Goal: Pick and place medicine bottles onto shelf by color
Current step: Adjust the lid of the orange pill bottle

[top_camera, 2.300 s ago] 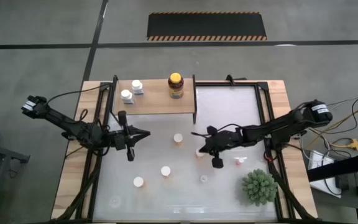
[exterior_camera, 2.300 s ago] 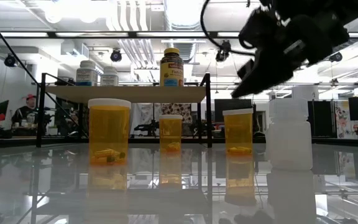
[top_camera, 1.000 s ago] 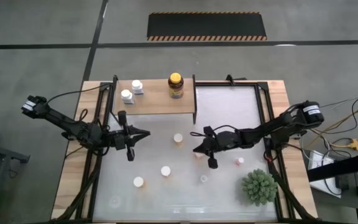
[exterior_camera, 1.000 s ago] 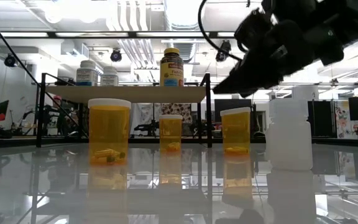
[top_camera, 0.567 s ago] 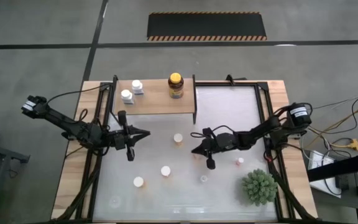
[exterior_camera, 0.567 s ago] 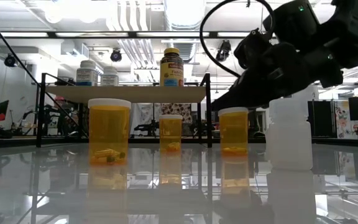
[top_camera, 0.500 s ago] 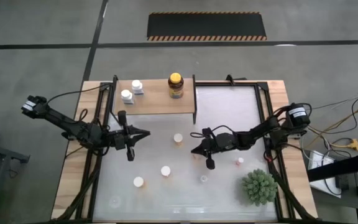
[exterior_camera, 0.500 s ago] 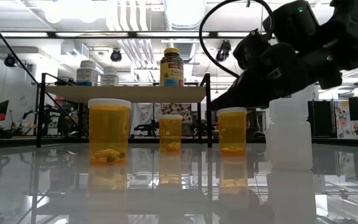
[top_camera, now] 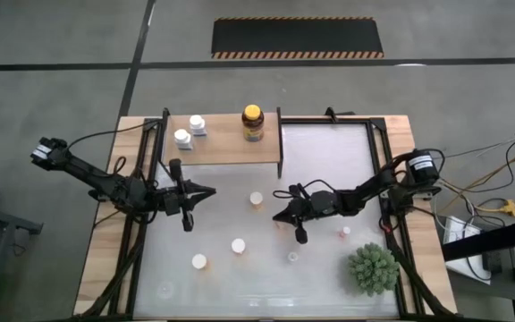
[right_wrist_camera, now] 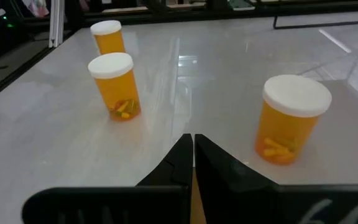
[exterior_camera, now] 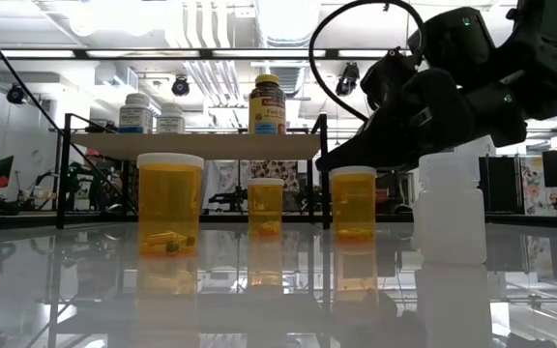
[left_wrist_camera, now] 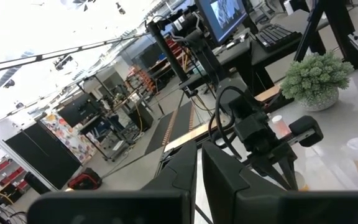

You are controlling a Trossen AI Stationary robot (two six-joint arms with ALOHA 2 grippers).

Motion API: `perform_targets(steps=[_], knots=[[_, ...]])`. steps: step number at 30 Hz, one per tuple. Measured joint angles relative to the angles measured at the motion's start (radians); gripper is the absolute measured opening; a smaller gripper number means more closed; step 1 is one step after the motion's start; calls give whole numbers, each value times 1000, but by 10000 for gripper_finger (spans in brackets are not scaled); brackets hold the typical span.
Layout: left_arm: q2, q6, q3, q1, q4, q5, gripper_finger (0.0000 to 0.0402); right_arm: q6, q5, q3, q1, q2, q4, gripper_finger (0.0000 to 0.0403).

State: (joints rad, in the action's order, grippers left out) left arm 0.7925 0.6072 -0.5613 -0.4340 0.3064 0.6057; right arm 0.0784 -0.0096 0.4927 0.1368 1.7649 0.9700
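Observation:
My right gripper (top_camera: 278,216) (right_wrist_camera: 192,140) is shut and hangs low over mid-table. It stands right against an orange white-capped bottle (exterior_camera: 353,203) that it covers in the high view. Three more orange bottles (top_camera: 256,199) (top_camera: 238,245) (top_camera: 199,261) stand upright on the table to its left. A white bottle (top_camera: 342,232) (exterior_camera: 450,208) stands to its right. The wooden shelf (top_camera: 226,143) (exterior_camera: 196,145) carries two white bottles (top_camera: 195,125) (top_camera: 182,138) and the amber yellow-capped jar (top_camera: 253,123). My left gripper (top_camera: 206,191) (left_wrist_camera: 197,163) waits, shut, below the shelf's front. My right gripper pushes the orange bottle with its shut fingers, meeting it at about the height of the white cap (exterior_camera: 353,172) from the table's right side, slanting downward. The exact spot is hidden by the gripper's own body. The bottle stands upright with its base on the table.
A spiky green plant (top_camera: 372,268) sits at the table's near right corner. A small white cap-like thing (top_camera: 293,257) lies near the front. The shelf's black frame post (top_camera: 280,161) stands just beyond the right gripper. Bare tabletop lies between the shelf and the loose bottles.
My right gripper has moved toward the table's left edge and sunk a little, staying shut. The orange bottle beside it has slid leftward along the table with it, staying upright. The left arm has kept still.

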Motion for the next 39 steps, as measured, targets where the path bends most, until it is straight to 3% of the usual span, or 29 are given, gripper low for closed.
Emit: perform_targets(steps=[11,21,25,31,39], knots=[[76,-53,0,0,77,0,8,-98,1,-8,1,-185,-131,8],[275,-56,-1,4,367,-1,8,-170,2,-8,10,-457,-323,8],[360,-103,-32,13,385,-1,8,-208,2,-9,29,-569,-410,8],[489,-190,-104,43,393,-9,8,-260,2,-27,36,-663,-411,8],[661,-336,-188,98,393,-100,8,-262,2,-91,36,-677,-308,8]])
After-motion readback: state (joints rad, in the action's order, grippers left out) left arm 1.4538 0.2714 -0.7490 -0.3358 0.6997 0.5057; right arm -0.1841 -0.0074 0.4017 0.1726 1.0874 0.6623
